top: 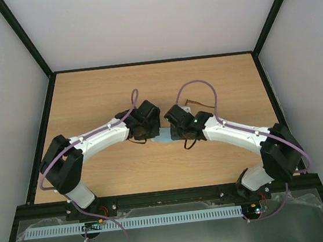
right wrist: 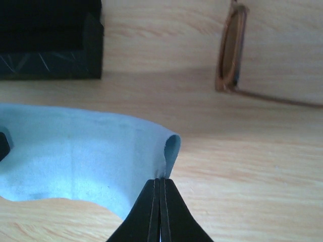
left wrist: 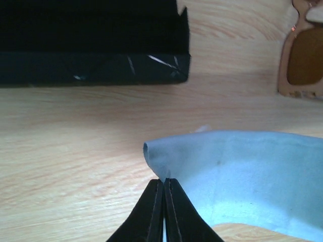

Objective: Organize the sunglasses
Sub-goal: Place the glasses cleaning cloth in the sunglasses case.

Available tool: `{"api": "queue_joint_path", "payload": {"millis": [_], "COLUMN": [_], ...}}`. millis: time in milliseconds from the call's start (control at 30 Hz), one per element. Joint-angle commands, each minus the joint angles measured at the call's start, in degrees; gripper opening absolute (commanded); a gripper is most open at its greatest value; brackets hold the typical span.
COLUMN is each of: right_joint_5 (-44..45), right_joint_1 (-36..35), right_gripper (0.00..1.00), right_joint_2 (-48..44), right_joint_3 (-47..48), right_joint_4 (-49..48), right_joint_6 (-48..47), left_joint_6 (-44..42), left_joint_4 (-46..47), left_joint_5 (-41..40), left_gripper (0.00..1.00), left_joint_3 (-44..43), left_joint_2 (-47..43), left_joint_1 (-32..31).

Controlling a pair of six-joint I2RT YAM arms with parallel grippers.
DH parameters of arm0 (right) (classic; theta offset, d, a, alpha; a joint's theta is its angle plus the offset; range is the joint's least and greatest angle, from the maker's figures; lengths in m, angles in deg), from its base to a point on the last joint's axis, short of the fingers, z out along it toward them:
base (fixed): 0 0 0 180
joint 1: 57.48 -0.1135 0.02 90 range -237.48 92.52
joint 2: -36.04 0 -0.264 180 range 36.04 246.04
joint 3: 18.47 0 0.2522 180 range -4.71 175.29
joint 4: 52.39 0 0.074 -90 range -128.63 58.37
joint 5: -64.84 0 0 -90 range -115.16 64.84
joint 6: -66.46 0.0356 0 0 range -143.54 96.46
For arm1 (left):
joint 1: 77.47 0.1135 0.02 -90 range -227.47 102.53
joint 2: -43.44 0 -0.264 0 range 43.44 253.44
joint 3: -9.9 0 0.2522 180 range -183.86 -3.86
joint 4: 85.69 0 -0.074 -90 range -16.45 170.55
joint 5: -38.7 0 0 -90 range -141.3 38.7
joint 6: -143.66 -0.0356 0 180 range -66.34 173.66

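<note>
Both arms are bent at the elbow and reach inward over the table (top: 100,93). The left arm (top: 102,136) sweeps in from the left and the right arm (top: 233,131) from the right, so their wrists almost meet near the middle of the board.

The left gripper (left wrist: 164,182) has its fingers pressed together on a rolled-up edge of the light blue cloth (left wrist: 242,171), which curves away to the right in its wrist view. The right gripper (right wrist: 160,181) is likewise clamped on the opposite edge of the same cloth, where the fabric folds into a small loop just above the fingertips. Between the two grips the cloth sags in a shallow arc above the wood.

The sunglasses (right wrist: 232,48) lie on the table beyond the cloth, untouched by either gripper. In the right wrist view they sit ahead and to the right of the fingers, seen nearly edge-on, with one slim temple arm running off to the right along the wood. In the left wrist view they appear at the far upper right, cut off by the picture's edge, with an amber lens in a brown frame.

A black case (left wrist: 91,68) lies ahead and to the left of both grippers, apart from the sunglasses. From above, the wrists hide most of this; a thin brown line behind the right wrist is probably a temple arm.
</note>
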Motion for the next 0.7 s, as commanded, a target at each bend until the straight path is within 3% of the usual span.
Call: {"api": "queue_joint_path", "payload": {"millis": [0,667], "right_joint_5": [-3.01,-9.69], "right_joint_1": [2.59,8.23], "right_gripper": [0.01,0.01], "right_joint_2": [3.9,25.67], "right_joint_3": [5.68,28.98], "right_joint_4": [-1.31,-3.1], "right_joint_6": [-5.45,-14.97], "left_joint_6": [-2.8,-10.6], "left_joint_4": [-2.43,-2.44], "left_joint_5": [0.54,1.92], "left_gripper": [0.02,0.02], "left_joint_3": [0.71,-7.9], "left_joint_2": [-2.17,3.37], "left_joint_1": [3.4,17.53]}}
